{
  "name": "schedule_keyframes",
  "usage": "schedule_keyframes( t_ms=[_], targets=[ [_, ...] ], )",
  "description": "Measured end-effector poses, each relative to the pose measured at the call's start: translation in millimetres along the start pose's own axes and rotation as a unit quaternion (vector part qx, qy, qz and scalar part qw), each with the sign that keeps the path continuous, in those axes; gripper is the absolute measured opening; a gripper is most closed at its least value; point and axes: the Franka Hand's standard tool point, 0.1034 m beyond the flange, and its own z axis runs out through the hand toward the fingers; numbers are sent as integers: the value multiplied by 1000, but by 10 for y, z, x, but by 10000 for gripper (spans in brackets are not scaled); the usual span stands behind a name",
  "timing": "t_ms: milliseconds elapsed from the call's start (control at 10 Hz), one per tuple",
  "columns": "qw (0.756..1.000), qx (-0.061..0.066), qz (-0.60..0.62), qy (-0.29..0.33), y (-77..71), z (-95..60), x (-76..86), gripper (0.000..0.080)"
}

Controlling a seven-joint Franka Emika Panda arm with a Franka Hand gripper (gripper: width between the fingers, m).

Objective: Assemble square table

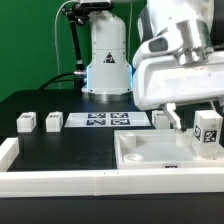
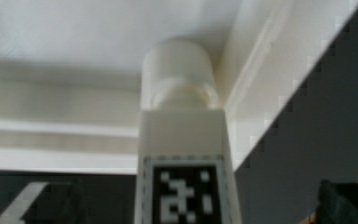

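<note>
Top has a leg upright in its corner, jaws spread clear of it; I judge leg-fitting underway, next a square regrip to twist.

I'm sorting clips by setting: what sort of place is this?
Probably a robotics lab bench: a white robot arm at a black table, small white tagged plastic block legs lying on it, and a plain green backdrop behind.

The white jointed robot arm reached toward the exterior view's right, its bulky white wrist held low, and the two-finger claw pointed downward with its fingers spread wide apart.
</note>
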Motion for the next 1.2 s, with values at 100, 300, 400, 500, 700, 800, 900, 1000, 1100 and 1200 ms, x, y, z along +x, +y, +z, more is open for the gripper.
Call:
schedule_keyframes(
  t_ms=[100, 300, 400, 500, 700, 800, 900, 1000, 1100, 1200],
  targets=[
    [1000, 1, -1, -1, -1, -46, 45, 649],
    [1000, 5, -1, -17, -23, -56, 41, 649],
    [1000, 5, -1, -15, -20, -58, 50, 649],
    [1000, 6, -2, -18, -25, -54, 40, 649],
    [994, 24, 1, -106, -46, -34, 8, 649],
    [992, 27, 3, -119, -18, -32, 44, 649],
    [986, 36, 6, -163, -35, -36, -5, 649],
    [980, 44, 7, -196, -17, -50, 29, 649],
    [978, 46, 11, -205, 16, -52, 77, 649],
    [973, 51, 13, -224, -9, -61, 54, 649]
  ],
)
